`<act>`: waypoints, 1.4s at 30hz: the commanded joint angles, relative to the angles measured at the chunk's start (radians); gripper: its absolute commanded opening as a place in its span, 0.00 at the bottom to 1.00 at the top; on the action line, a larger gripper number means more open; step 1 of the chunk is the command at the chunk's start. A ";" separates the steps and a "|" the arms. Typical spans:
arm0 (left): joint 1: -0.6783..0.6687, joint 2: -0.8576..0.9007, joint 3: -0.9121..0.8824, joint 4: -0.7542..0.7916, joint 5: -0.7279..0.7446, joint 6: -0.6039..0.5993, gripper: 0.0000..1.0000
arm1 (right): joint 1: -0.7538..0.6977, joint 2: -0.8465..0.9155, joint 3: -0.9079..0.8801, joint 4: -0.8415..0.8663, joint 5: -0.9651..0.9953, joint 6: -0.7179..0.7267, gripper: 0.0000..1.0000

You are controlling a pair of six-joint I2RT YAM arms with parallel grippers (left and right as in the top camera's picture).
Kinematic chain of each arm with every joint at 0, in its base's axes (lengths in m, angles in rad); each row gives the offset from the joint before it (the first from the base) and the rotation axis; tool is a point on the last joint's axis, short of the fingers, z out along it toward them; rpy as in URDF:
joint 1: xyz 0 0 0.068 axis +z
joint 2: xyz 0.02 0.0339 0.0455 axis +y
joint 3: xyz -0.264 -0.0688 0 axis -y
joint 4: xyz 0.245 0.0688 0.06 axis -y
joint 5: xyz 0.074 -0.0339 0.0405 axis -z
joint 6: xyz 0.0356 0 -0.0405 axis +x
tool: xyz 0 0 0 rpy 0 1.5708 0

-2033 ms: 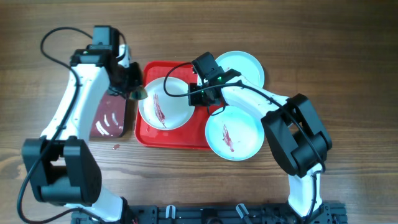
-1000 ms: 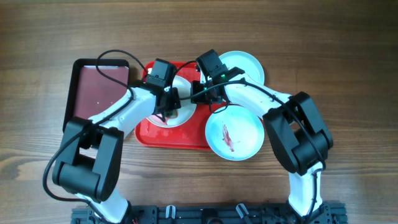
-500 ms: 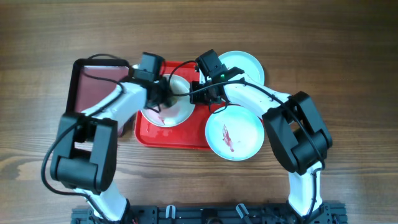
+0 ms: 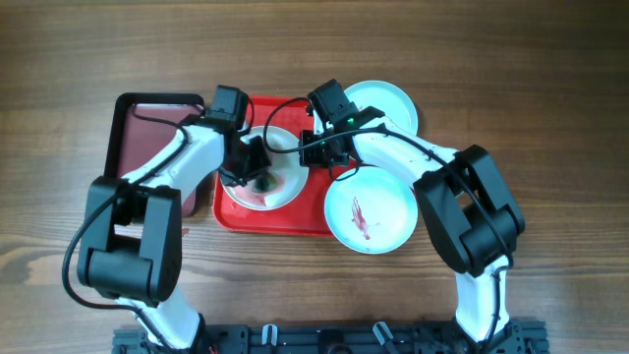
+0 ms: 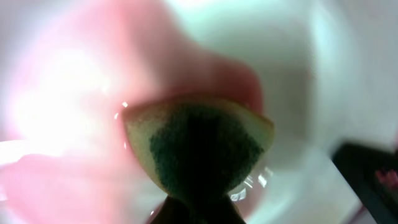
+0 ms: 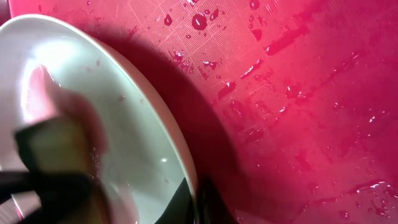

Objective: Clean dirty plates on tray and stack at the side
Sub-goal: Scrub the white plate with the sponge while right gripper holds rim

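Sponge (image 4: 263, 180), green and yellow, sits pinched tight in the left gripper (image 4: 256, 169) and presses down on the white plate (image 4: 285, 189). Pink, wet smears spread over the plate around it. The white plate lies on the red tray (image 4: 285, 222), on its left half. The right gripper (image 4: 314, 147) is closed thin on the right rim of this plate. Drops of red water dot the tray next to the rim. One blue-green plate (image 4: 388, 197) with a dark red smear lies at the right, near the robot's base, partly over the tray's corner. The other blue-green plate (image 4: 391, 102) lies farther back at the right, partly hidden by the right arm (image 4: 413, 157). A dark tray (image 4: 147, 128) sits on the wood table (image 4: 550, 79), just left of the red tray.
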 commanded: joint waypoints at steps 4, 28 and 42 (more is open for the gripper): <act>-0.050 0.043 -0.036 0.155 0.105 0.057 0.04 | 0.001 0.027 0.012 0.002 -0.010 0.009 0.04; -0.016 0.043 -0.035 -0.150 0.120 0.077 0.04 | 0.001 0.027 0.012 0.002 -0.010 0.009 0.04; -0.016 0.043 -0.035 0.305 0.074 0.074 0.04 | 0.001 0.027 0.012 -0.008 -0.010 0.009 0.04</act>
